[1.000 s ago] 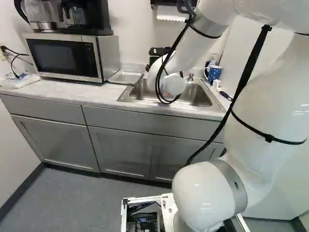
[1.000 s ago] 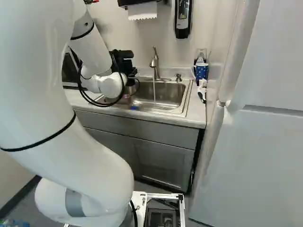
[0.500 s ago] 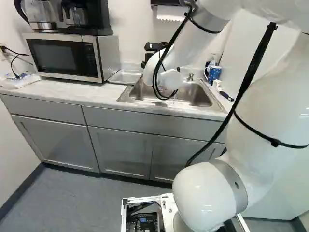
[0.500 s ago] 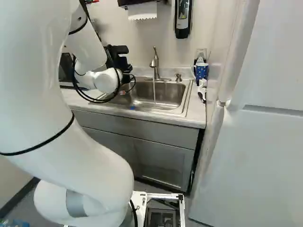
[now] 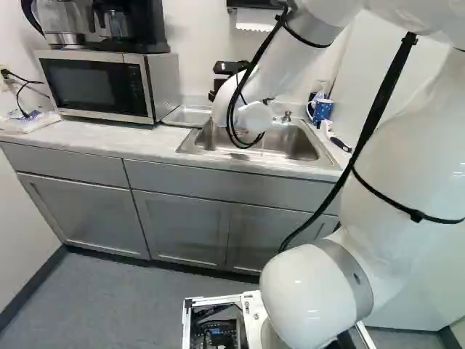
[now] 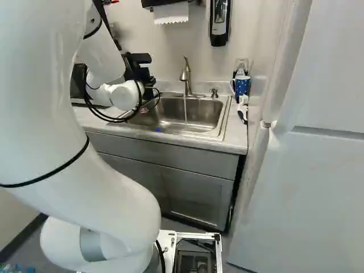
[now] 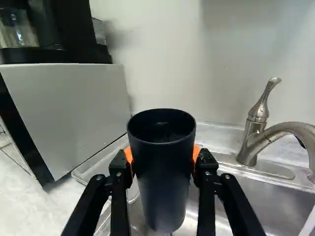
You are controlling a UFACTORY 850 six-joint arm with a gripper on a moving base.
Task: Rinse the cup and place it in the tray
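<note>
Seen through my remote feeds, a coffee maker [image 5: 129,29] tops a microwave [image 5: 94,86] on the pale countertop [image 5: 87,138], above gray cabinets [image 5: 182,225]. In my right base view, a blue-and-white mug [image 6: 242,86] stands near a brush [image 6: 243,108]; a soap dispenser [image 6: 219,23] hangs near a paper towel [image 6: 170,13], with a white refrigerator [image 6: 313,182] filling the right side.
</note>
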